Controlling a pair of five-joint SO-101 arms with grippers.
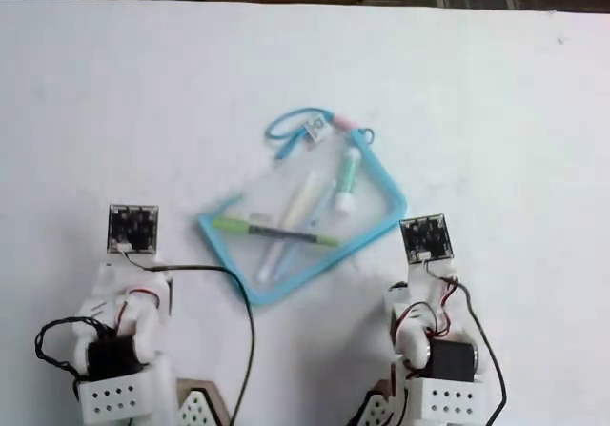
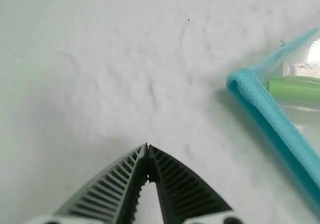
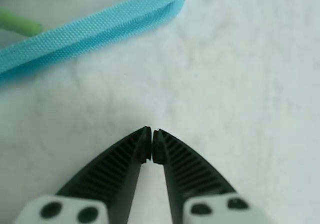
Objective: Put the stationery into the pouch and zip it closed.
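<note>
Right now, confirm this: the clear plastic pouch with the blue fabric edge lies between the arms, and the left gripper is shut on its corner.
One part is wrong. The left gripper is shut, but on nothing: the left wrist view shows its tips closed over the white table, apart from the corner of the clear blue-edged pouch. The rest holds.

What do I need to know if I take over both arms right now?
Left gripper: shut, empty, over the table beside the pouch.
Right gripper: shut, empty, by the pouch's opposite corner.
Done: green pen, pale pen and white tube seem to lie inside the pouch.
Left: I cannot tell whether the zip is closed; check at the pink zip pull.
</note>
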